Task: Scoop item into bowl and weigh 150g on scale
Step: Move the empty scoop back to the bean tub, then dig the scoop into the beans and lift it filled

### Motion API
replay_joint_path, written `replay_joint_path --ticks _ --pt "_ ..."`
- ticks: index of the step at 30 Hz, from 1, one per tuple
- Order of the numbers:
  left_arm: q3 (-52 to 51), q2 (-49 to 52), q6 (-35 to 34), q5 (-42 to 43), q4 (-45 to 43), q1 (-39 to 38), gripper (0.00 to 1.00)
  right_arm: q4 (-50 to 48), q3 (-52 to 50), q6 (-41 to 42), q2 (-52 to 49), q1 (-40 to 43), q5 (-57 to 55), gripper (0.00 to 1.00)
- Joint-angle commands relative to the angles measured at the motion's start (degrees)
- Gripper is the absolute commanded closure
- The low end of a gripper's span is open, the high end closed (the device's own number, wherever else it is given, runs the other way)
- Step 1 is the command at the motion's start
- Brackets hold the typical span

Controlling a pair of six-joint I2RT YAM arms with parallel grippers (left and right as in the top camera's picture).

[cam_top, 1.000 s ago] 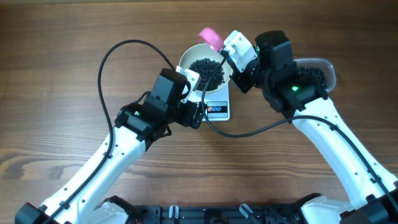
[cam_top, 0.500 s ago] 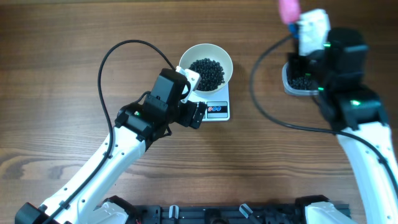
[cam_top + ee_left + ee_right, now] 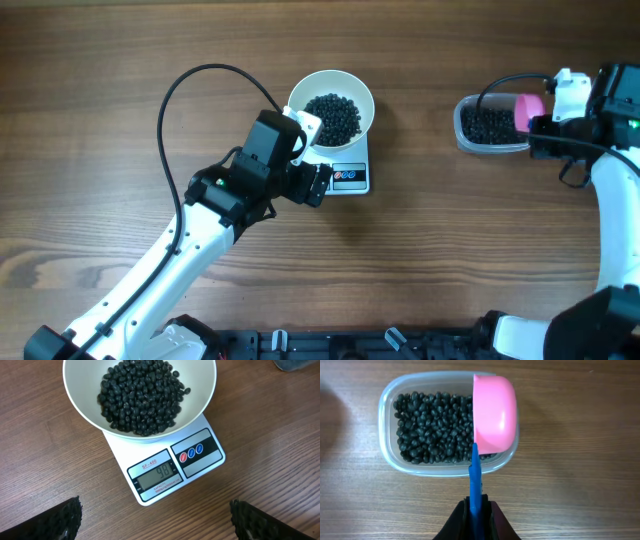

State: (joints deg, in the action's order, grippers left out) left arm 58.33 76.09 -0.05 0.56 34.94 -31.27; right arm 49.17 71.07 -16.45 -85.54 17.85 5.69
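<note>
Glossy black beans (image 3: 140, 395) fill a smooth white bowl (image 3: 80, 390) on a matt plastic scale (image 3: 160, 450) over a grained wooden table (image 3: 270, 435).

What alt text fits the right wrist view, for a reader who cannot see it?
Two dark fingers pinch the thin blue handle of a pink plastic scoop, whose cup hangs over one end of a clear rounded-rectangular plastic tub of small round black beans. The tub sits on a brown wooden table.
</note>
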Motion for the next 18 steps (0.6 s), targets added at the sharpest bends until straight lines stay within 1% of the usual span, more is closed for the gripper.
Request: replay_joint_path --ticks 1,4,6,8,10,12,15,18 --pt "-0.37 0.20 0.94 0.68 -0.04 0.26 0.00 -0.33 0.31 -3.41 -2.05 0.11 1.68 0.96" --pt "-0.37 0.20 0.94 0.68 -0.02 0.26 0.00 -0.26 0.15 -6.05 -3.37 -0.22 1.11 0.96" --pt "-0.37 0.20 0.94 0.68 -0.02 0.26 0.00 -0.46 0.04 -6.05 -3.52 -0.76 -1.92 0.96" --pt "-0.37 0.20 0.92 0.68 -0.02 0.26 0.00 -1.33 0.04 -6.08 -3.52 -0.96 -2.45 0.96" --pt "-0.37 0.20 0.94 0.68 -0.02 0.26 0.00 -2.82 -0.15 -6.12 -3.52 -0.96 -2.47 0.96" --pt "-0.37 0.20 0.92 0.68 -0.02 0.26 0.00 -2.95 -0.33 -7.58 -3.96 -0.96 -2.47 0.96" --pt "-0.37 0.20 0.94 0.68 -0.02 0.26 0.00 -2.86 -0.33 -7.54 -5.31 -0.96 -2.40 0.96" --pt "-0.37 0.20 0.92 0.68 -0.02 0.26 0.00 -2.49 -0.33 -7.39 -6.43 -1.18 0.74 0.96"
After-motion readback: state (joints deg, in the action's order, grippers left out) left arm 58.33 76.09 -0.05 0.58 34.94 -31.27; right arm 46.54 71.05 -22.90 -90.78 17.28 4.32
